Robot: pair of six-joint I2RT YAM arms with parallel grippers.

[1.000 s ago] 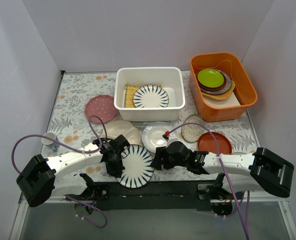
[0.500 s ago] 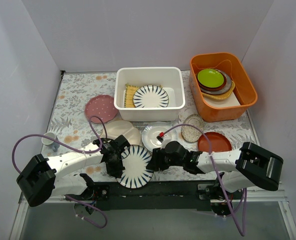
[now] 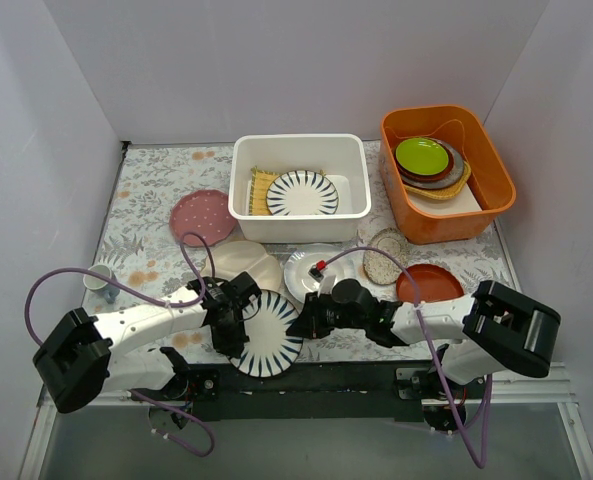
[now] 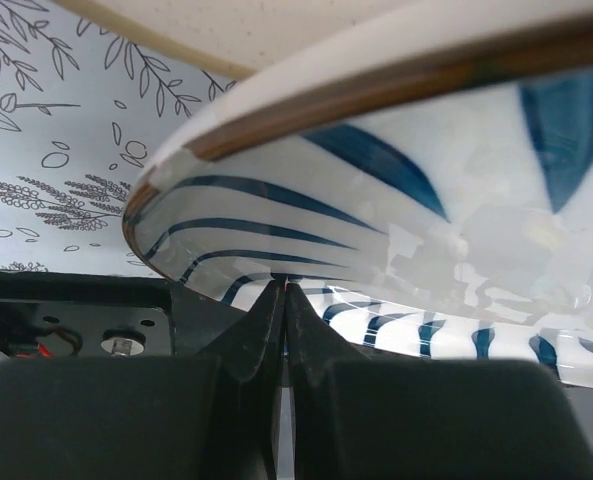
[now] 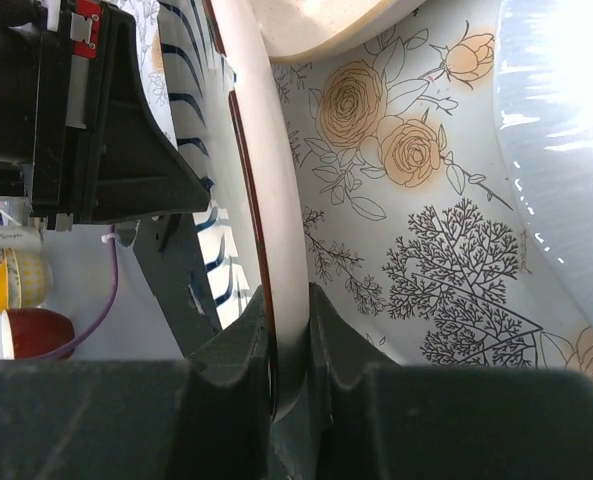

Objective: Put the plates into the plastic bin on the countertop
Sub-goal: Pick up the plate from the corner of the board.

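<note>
While the right pincer (image 5: 288, 300) clamps it, the striped plate (image 3: 266, 338) leans.

The near plate (image 3: 268, 333) is white with dark-blue radial stripes; the left plate (image 3: 201, 215) is pink, dotted. The bin (image 3: 244, 185) is white, the tub (image 3: 496, 180) orange. The table (image 3: 146, 190) shows grey ferns, orange flowers.

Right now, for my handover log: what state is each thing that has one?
Near striped plate: tilted steeply, held.
Right gripper: shut on its rim.
Left gripper: shut, tips over it.
Plastic bin: holding the other striped plate.
Orange tub: holding stacked dishes.
</note>
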